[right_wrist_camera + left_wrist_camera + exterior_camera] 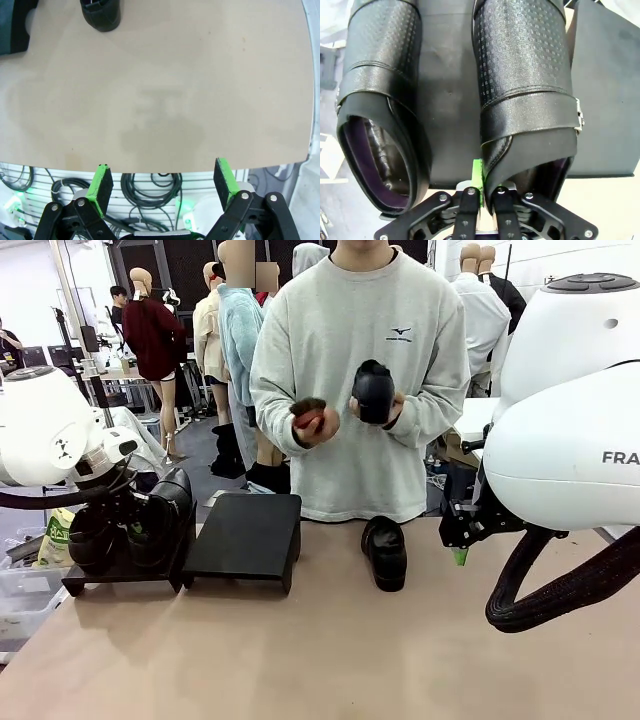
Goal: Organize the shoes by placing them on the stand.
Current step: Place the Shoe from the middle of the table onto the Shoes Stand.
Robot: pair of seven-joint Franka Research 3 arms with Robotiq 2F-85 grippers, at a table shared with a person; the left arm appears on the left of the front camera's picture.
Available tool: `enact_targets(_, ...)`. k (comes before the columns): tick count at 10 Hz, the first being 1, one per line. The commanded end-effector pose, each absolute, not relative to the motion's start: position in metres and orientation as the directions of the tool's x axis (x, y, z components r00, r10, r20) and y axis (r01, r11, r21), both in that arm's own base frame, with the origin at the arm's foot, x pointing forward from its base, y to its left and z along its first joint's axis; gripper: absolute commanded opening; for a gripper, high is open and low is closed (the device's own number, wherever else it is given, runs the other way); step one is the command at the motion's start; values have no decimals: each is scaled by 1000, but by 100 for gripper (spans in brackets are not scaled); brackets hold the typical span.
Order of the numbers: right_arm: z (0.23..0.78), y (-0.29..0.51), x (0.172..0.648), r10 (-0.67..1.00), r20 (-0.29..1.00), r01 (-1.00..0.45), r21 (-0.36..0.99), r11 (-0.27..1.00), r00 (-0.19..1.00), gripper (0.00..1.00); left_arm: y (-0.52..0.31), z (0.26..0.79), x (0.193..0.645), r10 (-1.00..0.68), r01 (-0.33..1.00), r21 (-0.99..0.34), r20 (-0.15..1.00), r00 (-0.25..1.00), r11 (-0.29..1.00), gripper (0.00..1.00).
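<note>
Shoe (385, 552) loose on the table (320, 660), lengthwise toward the robot, beside the empty stand (245, 532), nearer the released right tool (162, 177) (left tool (484, 186) clenches a second shoe (525, 100)).

- A tan table (320, 660) is seen under the left claw (481, 192) and ahead of the right claw (161, 169).
- A black stand unit (115, 578) is set on it below the left claw, with two shoes (380, 75) carried on top.
- A second stand unit (245, 535) is placed just beside the first, toward the right claw.
- A lone shoe (385, 552) is laid on the table between that unit and the right claw.
</note>
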State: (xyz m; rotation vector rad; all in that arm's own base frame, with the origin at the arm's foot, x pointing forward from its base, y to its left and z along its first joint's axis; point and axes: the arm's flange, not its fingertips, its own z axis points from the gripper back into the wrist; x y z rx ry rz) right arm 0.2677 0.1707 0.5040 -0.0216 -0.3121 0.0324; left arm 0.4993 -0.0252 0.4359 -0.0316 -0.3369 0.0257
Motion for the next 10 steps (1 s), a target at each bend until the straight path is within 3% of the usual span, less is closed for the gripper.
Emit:
enact_targets(1, 500, 171, 269, 40, 304, -42, -1, 999, 952, 100, -25, 436, 506, 42, -46, 4, 346, 937, 999, 32)
enact_targets(4, 500, 171, 269, 40, 304, -42, -1, 999, 952, 100, -23, 436, 507, 50, -56, 8, 344, 938, 998, 92)
enact_targets(5, 500, 171, 269, 40, 304, -42, -1, 999, 952, 100, -26, 439, 505, 44, -56, 24, 354, 934, 998, 100)
enact_targets(10, 500, 171, 269, 40, 304, -42, -1, 999, 952, 100, -42, 475, 492, -8, 3, 13, 372, 928, 1000, 100)
